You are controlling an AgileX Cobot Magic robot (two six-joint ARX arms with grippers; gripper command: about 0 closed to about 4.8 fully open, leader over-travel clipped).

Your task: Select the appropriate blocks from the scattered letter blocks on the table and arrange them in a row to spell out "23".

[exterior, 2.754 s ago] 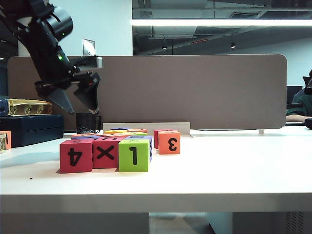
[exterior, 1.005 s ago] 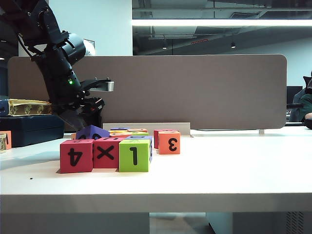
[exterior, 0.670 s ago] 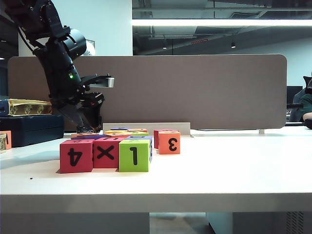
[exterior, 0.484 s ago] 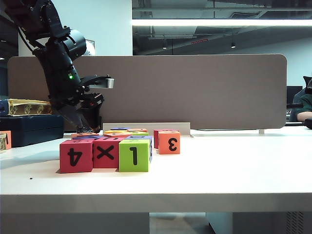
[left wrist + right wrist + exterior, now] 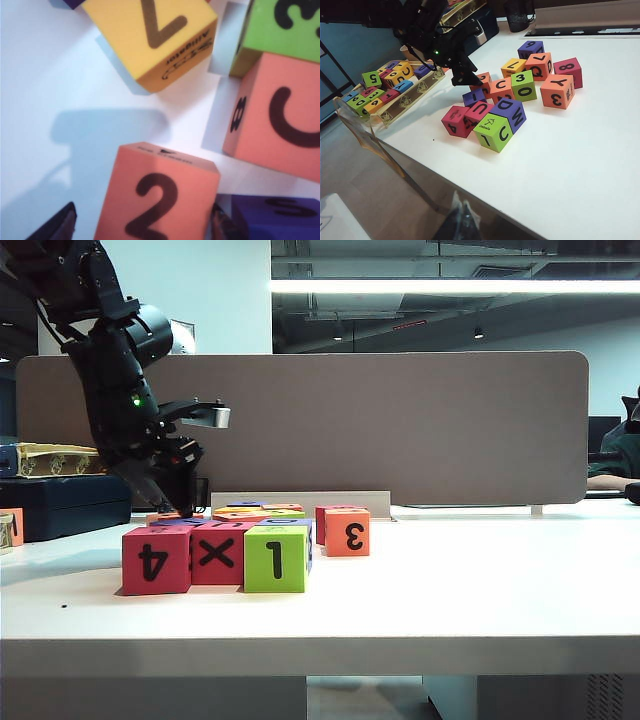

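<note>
From the exterior view, my left gripper [image 5: 172, 502] has come down from well above the table [image 5: 450, 590] and now hangs low behind the red 4 block [image 5: 156, 560]. The purple cube it tipped up a second ago has dropped flat again, so I judge the approach over and the grasp next. The orange 3 block [image 5: 347, 533] stands apart, its digit facing that camera. In the left wrist view my fingers [image 5: 57, 225] stand wide, one on each side of the orange 2 block [image 5: 157, 197] and holding nothing yet. Its 2 face points straight up at my wrist (a cube, so no long axis), and its sides sit slightly skewed to the line between my fingers. A purple block [image 5: 280, 215] crowds one finger. In the right wrist view the 2 block sits at the pile's far edge under my left fingers, well apart from the 3. My right gripper [image 5: 462, 222] is a dark blur there, and I cannot tell its opening.
</note>
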